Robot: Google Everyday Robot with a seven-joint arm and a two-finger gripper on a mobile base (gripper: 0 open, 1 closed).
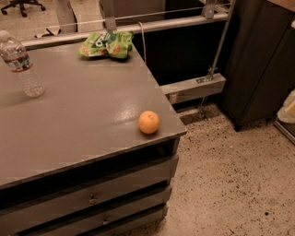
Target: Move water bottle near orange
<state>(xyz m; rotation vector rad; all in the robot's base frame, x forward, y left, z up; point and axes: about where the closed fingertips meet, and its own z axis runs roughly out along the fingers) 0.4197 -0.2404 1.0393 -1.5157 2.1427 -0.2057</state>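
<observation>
Here, the water bottle (18,62) is standing upright at the far left of the grey surface (83,120). It is wearing its white cap on top, and the white-and-red band is going around its upper part. The orange (149,122) is sitting at the near right corner of the same surface, just beside the edge, with its dimpled top facing up. The two are resting well apart, with a wide stretch of bare grey top between them, and nothing is touching either of them.

The tool is not showing anywhere in my sight, so I cannot tell where it is, nor whether it is spread or pressed together.

A green snack bag (107,44) is lying crumpled at the far edge of the surface, to the right of the bottle and well behind the orange. It is just beside a pale metal rail (152,25) that is running along the back. Below the front of the surface, grey drawers (92,198) are showing one above the other, with small handles.

To the right, a speckled floor (230,184) is spreading out. A dark cabinet (258,60) is standing at the far right, and a pale metal bracket (193,87) is sticking out between it and the surface. In the top left corner, the wheeled foot of an office chair (23,5) is peeking in.
</observation>
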